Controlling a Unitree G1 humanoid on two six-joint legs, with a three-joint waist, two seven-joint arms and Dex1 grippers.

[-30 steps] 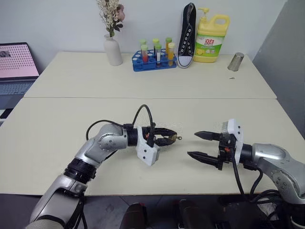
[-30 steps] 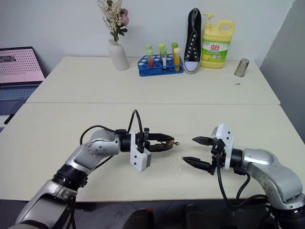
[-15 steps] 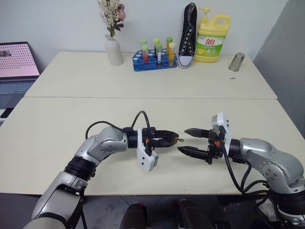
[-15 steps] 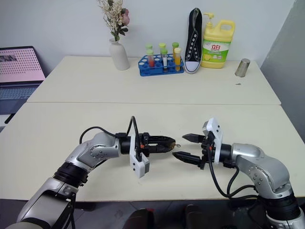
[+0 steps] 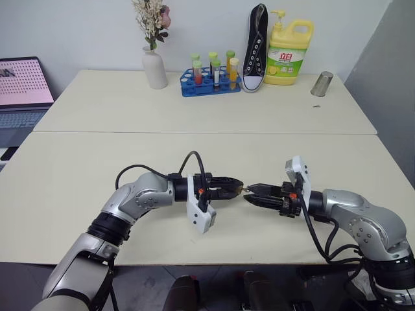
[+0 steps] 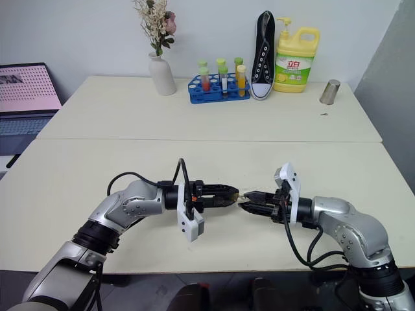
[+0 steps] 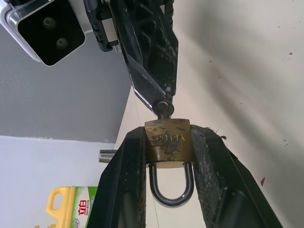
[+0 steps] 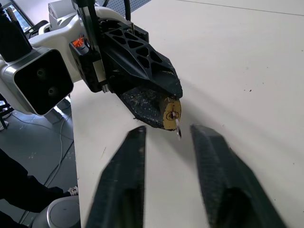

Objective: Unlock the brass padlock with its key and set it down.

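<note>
**Two end effectors meeting over the near bench, with the padlock between them.**

The left end effector pinches the brass padlock by its narrow sides, above the front bench; the silvery shackle lies between the two fingers and points back toward the wrist. The key stands in the lock's keyhole (ring head outward). The right end effector faces it tip to tip; in the left wrist view its narrowed fingers sit at the key's head, but whether they grip it cannot be told. On the far bench stand a white vase, a blue tube rack, a black shoe, a yellow detergent bottle and a metal cup.
</note>
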